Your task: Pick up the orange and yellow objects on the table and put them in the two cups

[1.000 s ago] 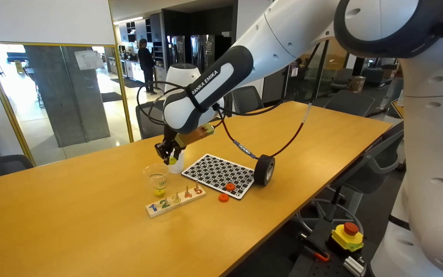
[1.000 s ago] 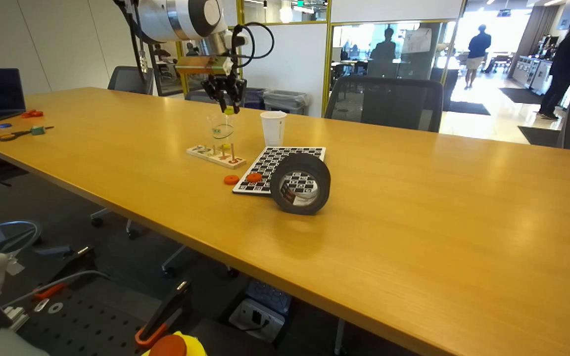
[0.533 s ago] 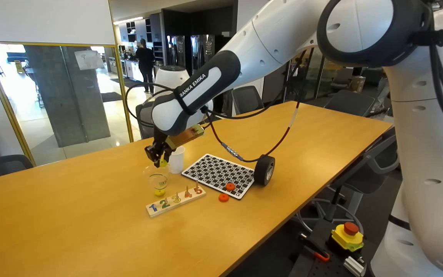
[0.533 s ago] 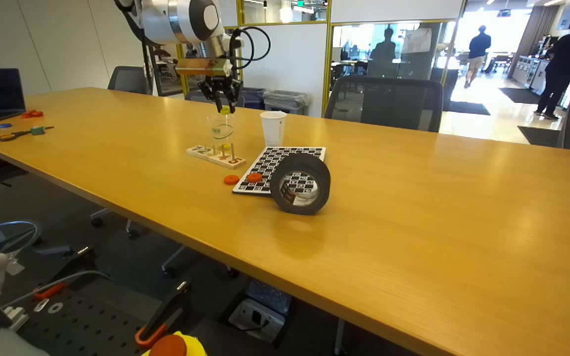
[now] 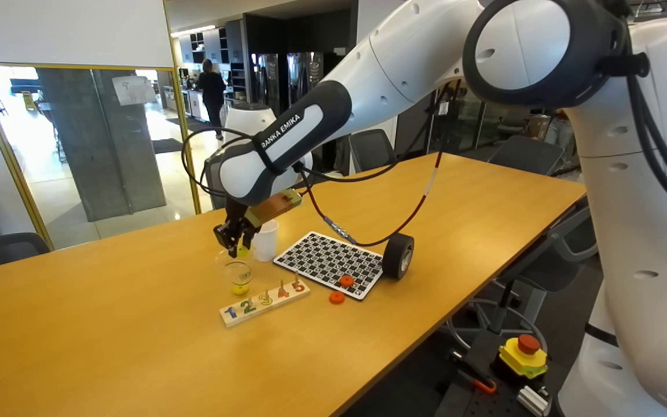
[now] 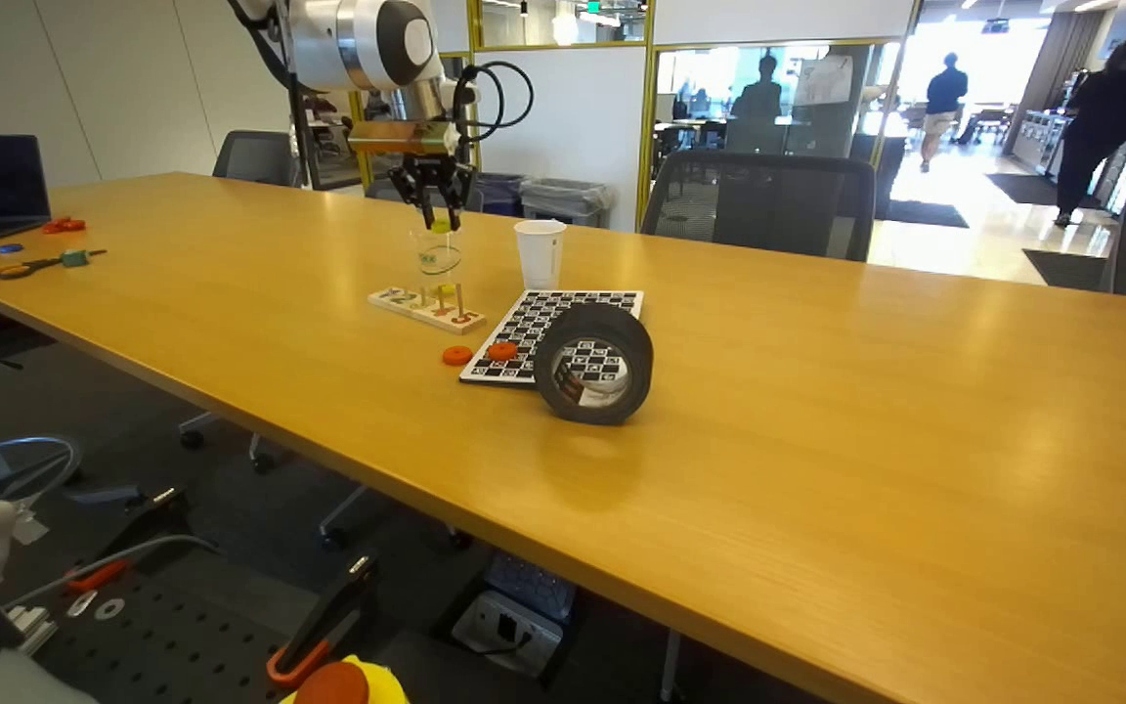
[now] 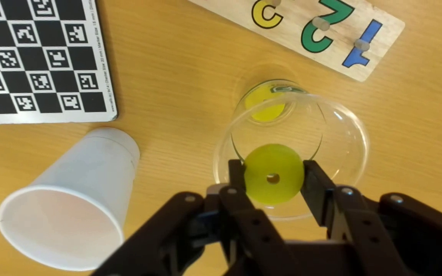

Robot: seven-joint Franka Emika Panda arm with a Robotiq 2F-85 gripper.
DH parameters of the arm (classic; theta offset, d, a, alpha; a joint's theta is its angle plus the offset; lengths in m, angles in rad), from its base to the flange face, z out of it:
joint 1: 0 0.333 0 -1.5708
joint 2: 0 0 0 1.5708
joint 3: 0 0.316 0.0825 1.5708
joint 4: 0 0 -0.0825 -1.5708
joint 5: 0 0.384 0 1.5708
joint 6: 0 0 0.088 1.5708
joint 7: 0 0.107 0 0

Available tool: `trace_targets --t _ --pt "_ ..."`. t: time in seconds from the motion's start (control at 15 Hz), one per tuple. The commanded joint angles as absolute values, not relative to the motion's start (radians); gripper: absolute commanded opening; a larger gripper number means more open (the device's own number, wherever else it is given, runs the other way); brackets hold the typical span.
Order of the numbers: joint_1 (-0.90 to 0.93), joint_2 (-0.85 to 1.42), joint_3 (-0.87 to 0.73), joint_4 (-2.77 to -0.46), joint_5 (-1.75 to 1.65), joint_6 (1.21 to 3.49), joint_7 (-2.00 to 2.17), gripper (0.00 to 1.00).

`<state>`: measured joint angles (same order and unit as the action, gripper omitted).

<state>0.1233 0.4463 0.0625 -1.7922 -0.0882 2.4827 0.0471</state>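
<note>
While a yellow disc [image 7: 273, 165] is pinched by the hand [image 7: 274, 172] over the clear cup [image 7: 338, 134], a second disc [image 7: 264, 104] is seen inside; one orange piece [image 5: 347, 282] is carried by the checkered board [image 5: 322, 255], another piece [image 5: 337, 298] by the bench [image 5: 107, 347].

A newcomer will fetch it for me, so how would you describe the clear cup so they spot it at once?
On the long table, find the checkered board, then the peg strip near it. Close by the peg strip stands the clear cup. Unlike the white cup nearby, it is see-through, with a yellow disc showing at its bottom.
</note>
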Motion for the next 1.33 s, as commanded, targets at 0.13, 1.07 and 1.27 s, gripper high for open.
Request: trace_targets --t 0.13,1.07,1.27 --pt "0.115 0.463 0.073 -1.731 -0.056 2.406 0.025 0.74" --pt "0.042 0.192 -0.023 -2.14 -0.092 2.457 0.063 1.0" --pt "0.026 0.165 -0.038 -2.213 -0.086 2.472 0.105 1.0"
